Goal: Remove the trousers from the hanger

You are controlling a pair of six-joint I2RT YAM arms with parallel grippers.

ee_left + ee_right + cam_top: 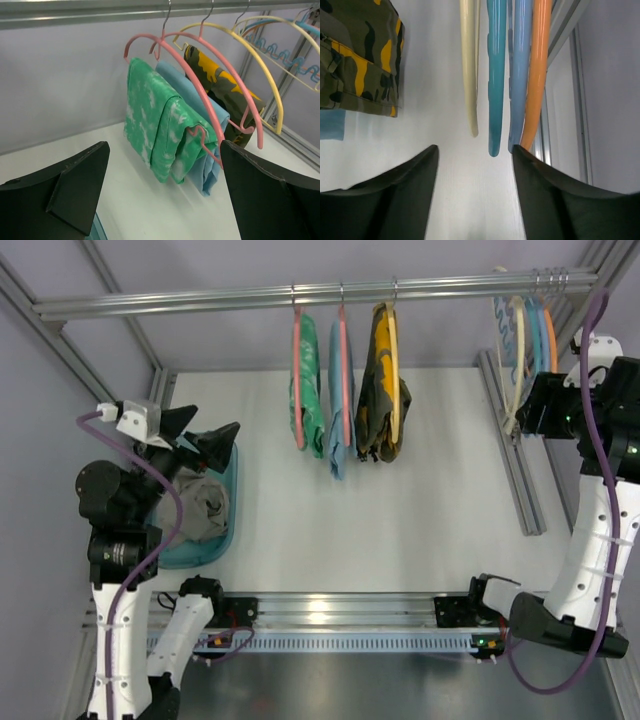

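Observation:
The grey trousers (208, 505) lie crumpled in a teal basket (233, 502) at the left, off any hanger. The cream hanger (513, 360) hangs empty on the rail at the far right; in the right wrist view it (469, 65) hangs just left of a teal, a blue and an orange hanger. My left gripper (203, 432) is open and empty above the basket's far end, facing the hung garments (164, 150). My right gripper (527, 408) is open and empty right below the empty hangers (475, 150).
On the rail (300, 295) hang a pink hanger with a green garment (310, 390), a pink hanger with a blue garment (338, 410) and a yellow hanger with a yellow-and-black patterned garment (383, 390). An aluminium post (515, 460) runs along the right.

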